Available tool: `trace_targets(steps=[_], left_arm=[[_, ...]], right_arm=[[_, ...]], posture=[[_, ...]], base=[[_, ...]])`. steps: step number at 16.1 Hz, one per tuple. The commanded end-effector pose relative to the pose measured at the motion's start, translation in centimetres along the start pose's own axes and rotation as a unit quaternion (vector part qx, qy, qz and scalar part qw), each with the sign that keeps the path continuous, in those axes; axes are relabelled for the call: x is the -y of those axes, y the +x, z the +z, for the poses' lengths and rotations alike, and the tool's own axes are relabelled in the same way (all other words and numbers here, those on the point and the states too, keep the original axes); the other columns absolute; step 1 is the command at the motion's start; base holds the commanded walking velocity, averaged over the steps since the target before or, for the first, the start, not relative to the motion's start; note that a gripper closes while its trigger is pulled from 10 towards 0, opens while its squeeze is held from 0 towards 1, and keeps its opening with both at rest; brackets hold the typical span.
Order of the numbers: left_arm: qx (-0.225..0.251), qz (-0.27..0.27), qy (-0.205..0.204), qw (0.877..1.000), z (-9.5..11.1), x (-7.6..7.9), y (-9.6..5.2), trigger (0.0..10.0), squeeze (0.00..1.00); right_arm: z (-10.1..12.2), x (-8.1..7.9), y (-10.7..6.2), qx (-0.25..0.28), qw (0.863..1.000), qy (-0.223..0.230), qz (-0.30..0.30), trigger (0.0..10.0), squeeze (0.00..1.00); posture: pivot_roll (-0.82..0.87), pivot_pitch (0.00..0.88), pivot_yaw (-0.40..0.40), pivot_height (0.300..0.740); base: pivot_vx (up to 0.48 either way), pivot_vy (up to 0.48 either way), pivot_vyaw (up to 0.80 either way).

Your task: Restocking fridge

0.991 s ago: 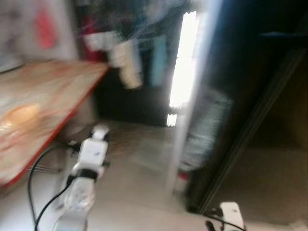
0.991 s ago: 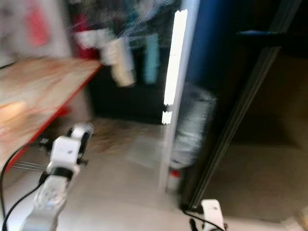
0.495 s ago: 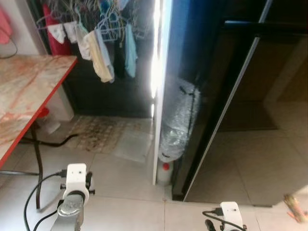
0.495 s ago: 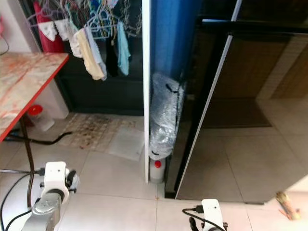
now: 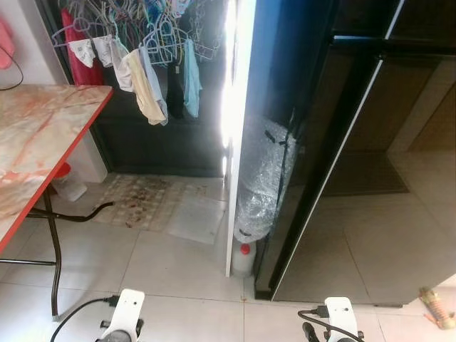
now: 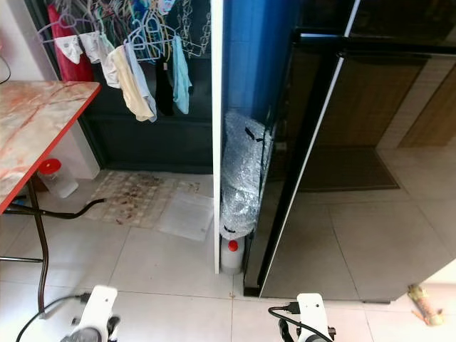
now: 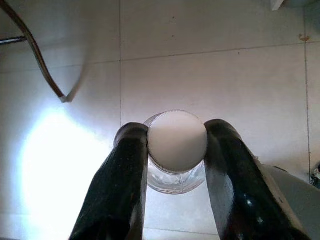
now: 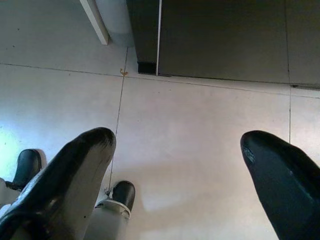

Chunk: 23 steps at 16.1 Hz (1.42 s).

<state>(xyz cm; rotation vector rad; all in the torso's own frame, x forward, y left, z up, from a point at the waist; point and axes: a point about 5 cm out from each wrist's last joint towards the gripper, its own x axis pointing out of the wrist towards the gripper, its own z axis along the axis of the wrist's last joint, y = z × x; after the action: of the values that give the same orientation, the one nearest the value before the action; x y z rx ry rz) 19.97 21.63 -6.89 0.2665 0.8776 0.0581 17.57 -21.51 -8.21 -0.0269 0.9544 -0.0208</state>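
The tall black fridge (image 5: 356, 142) stands shut ahead of me, on the right side of the eye views. My left gripper (image 7: 177, 137) is shut on a clear glass jar (image 7: 175, 177) with a white lid (image 7: 177, 140), held low over the tiled floor. My right gripper (image 8: 177, 145) hangs open above the floor tiles near the fridge's base (image 8: 145, 50), nothing between its fingers. The wrists of both arms show at the bottom edge of the eye views, left wrist (image 5: 127, 317) and right wrist (image 5: 338, 317).
A white-edged blue panel (image 5: 239, 128) stands left of the fridge, with a bubble-wrapped bundle (image 5: 263, 178) and a red-capped bottle (image 5: 244, 258) at its foot. A red-edged marble table (image 5: 43, 135) is at left. Clothes on hangers (image 5: 146, 64) hang behind; a mat (image 5: 149, 203) lies below.
The blurred, tilted view has levelled out and sharpened as the camera settled. My left arm has dropped from mid-picture to the bottom edge.
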Motion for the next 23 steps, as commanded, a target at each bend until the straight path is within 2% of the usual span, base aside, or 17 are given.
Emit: trace_targets(steps=[1, 5, 10, 14, 18, 23], left_arm=[[0.014, 0.002, -0.005, 1.0, 0.6, 0.1, 0.1, 10.0, 0.0], [0.006, 0.005, 0.001, 1.0, 0.0, 0.0, 0.0, 10.0, 0.0], [0.004, 0.0, 0.003, 1.0, -0.2, 0.6, 0.0, 10.0, 0.0], [0.0, 0.002, 0.0, 1.0, -0.5, 0.5, -0.1, 10.0, 0.0], [-0.001, 0.001, 0.001, 1.0, -0.7, 0.6, -0.1, 10.0, 0.0], [0.0, 0.001, 0.0, 1.0, -0.5, 0.6, -0.1, 10.0, 0.0]], right_arm=[[-0.2, 0.1, 0.0, -0.004, 1.0, 0.005, -0.006, 10.0, 0.0], [-0.5, 0.2, -0.1, -0.014, 1.0, 0.001, -0.01, 10.0, 0.0], [-0.3, 0.3, 0.0, -0.018, 1.0, -0.005, -0.01, 10.0, 0.0], [-0.1, 0.3, 0.0, -0.013, 1.0, -0.006, -0.014, 10.0, 0.0], [-0.3, 0.1, 0.0, -0.021, 1.0, -0.006, -0.008, 10.0, 0.0], [-0.2, 0.2, 0.0, -0.016, 1.0, -0.003, -0.017, 10.0, 0.0]], posture=[[-0.04, 0.0, -0.012, 0.74], [-0.04, 0.0, -0.012, 0.74], [-0.04, 0.0, -0.015, 0.74], [-0.03, 0.0, -0.016, 0.74], [-0.03, 0.0, -0.013, 0.74], [-0.03, 0.0, -0.014, 0.74]], base=[[0.0, 0.0, 0.0], [0.0, 0.0, 0.0], [0.0, 0.0, -0.71], [0.0, 0.0, 0.0], [0.0, 0.242, -0.5], [0.0, 0.251, 0.0]])
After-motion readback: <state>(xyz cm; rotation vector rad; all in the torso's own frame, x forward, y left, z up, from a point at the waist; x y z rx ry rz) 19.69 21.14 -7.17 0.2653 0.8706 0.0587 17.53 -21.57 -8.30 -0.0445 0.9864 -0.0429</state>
